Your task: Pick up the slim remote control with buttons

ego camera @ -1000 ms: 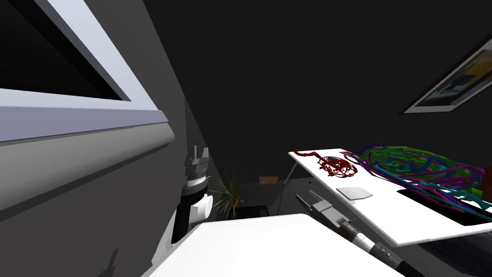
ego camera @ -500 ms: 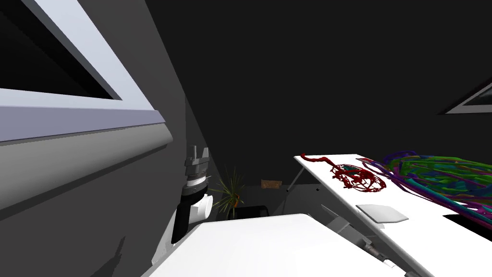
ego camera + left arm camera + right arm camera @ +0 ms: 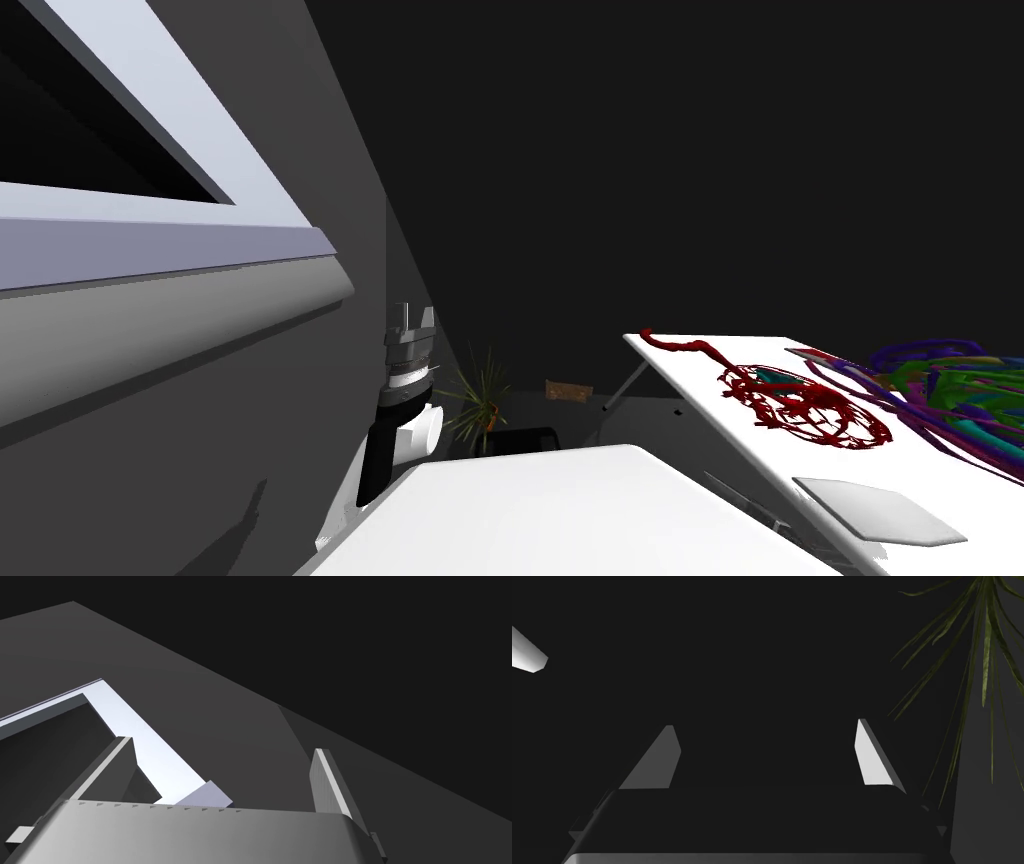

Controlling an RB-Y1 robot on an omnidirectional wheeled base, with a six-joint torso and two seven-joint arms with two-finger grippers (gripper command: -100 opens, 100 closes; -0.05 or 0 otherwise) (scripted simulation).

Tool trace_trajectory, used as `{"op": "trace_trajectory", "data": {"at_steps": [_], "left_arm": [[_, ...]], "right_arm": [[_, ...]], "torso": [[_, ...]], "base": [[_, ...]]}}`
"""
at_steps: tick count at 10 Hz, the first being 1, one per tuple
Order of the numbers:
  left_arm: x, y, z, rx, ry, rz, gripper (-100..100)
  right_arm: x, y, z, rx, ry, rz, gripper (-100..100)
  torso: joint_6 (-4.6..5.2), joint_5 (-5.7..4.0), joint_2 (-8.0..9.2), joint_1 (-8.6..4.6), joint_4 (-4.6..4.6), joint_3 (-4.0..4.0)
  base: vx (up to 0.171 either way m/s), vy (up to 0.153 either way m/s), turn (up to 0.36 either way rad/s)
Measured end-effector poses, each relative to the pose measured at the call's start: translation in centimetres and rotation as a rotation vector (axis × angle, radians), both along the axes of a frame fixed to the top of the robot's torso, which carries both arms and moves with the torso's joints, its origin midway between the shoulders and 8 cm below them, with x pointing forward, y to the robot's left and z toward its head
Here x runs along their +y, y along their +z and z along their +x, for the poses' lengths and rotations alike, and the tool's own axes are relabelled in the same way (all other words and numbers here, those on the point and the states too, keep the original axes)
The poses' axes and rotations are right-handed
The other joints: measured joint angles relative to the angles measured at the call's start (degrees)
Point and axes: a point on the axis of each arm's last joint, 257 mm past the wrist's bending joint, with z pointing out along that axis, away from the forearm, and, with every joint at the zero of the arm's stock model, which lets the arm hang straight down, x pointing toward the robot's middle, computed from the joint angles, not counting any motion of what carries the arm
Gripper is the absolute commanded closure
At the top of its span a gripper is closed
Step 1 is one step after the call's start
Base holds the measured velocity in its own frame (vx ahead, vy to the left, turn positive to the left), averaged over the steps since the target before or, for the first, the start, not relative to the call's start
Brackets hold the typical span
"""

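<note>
From the head camera, a flat pale grey slab (image 3: 880, 510) lies on the white surface (image 3: 810, 460), on the side of the red tangle (image 3: 800, 405) nearer to me and apart from it. I take the slab for the remote, though I can make out no buttons. Its long axis runs parallel to the surface's near edge, with one end pointing toward the red tangle. A multicoloured tangle (image 3: 950, 385) sits just beyond the red tangle. My left claw (image 3: 413, 315) is raised well away from the red tangle, next to a potted plant (image 3: 480, 395).

In the left wrist camera, that claw's fingers stand wide apart with nothing between them.

In the right wrist camera, the right claw (image 3: 765, 723) is likewise spread wide and holds nothing, with the plant's leaves beside it.
</note>
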Motion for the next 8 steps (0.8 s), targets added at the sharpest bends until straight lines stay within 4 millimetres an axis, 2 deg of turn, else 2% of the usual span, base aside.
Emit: {"op": "trace_trajectory", "data": {"at_steps": [1, 4, 6, 8], "left_arm": [[0.0, 0.0, 0.0, 0.0, 0.0, 0.0, 0], [0.0, 0.0, 0.0, 0.0, 0.0, 0.0, 0], [0.0, 0.0, 0.0, 0.0, 0.0, 0.0, 0], [0.0, 0.0, 0.0, 0.0, 0.0, 0.0, 0]], "right_arm": [[-1.6, -0.5, -1.7, 0.056, 0.039, -0.058, -100], [-3.0, -1.4, -6.1, 0.173, 0.117, -0.144, -100], [-4.6, -2.1, -10.2, 0.278, 0.201, -0.211, -100], [-4.9, -2.4, -12.7, 0.351, 0.278, -0.253, -100]], "torso": [[0.0, -0.07, -0.11, -0.37, -0.03, -0.07], [0.04, -0.02, -0.01, -0.02, 0.0, -0.01], [0.01, -0.06, -0.02, -0.29, -0.01, -0.02], [0.01, -0.08, 0.03, -0.35, 0.01, 0.01]], "base": [[0.089, -0.14, 0.081], [0.079, -0.102, 0.12], [0.066, -0.157, 0.114], [0.067, -0.212, 0.121]]}}
